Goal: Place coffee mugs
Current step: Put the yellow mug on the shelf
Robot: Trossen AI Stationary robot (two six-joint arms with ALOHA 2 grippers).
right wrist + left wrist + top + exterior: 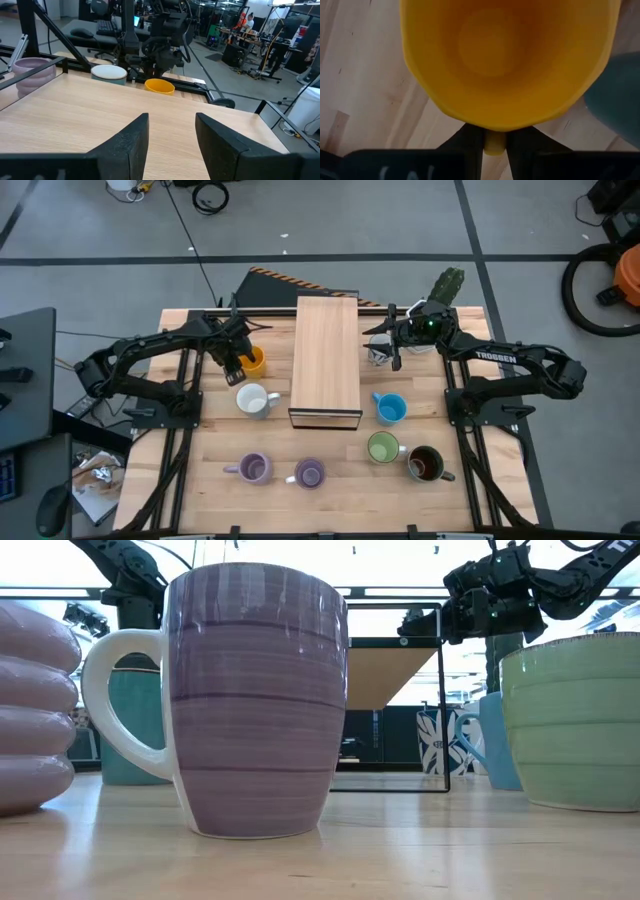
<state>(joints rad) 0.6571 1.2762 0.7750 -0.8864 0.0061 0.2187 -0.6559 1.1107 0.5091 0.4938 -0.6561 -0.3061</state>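
**Left pincer clamped on the orange mug's handle**

Starting at the left of the high view, we see the left pincer reaching in over the table, right at the orange mug. In the left wrist view the orange mug fills the picture with its open mouth toward us, and its handle sits squeezed between the two dark fingers, so the pincer holds the mug by the handle. The mug lies just left of the long wooden box that runs down the middle of the table.

Just in front of it stands the teal mug with the white inside, near the box's left side. Nearer the front edge we find the two purple mugs, side by side, the second one a little to the right; in the low view one of them looms large.

Right of the box stand the blue mug, then the green mug and, touching or almost touching it, the dark brown mug.

At the far right side the right pincer hovers above the patterned white mug, which it does not hold. In the right wrist view its fingers stand moderately apart with nothing between them, over the box top. The cactus pot stands behind it at the table's far edge.
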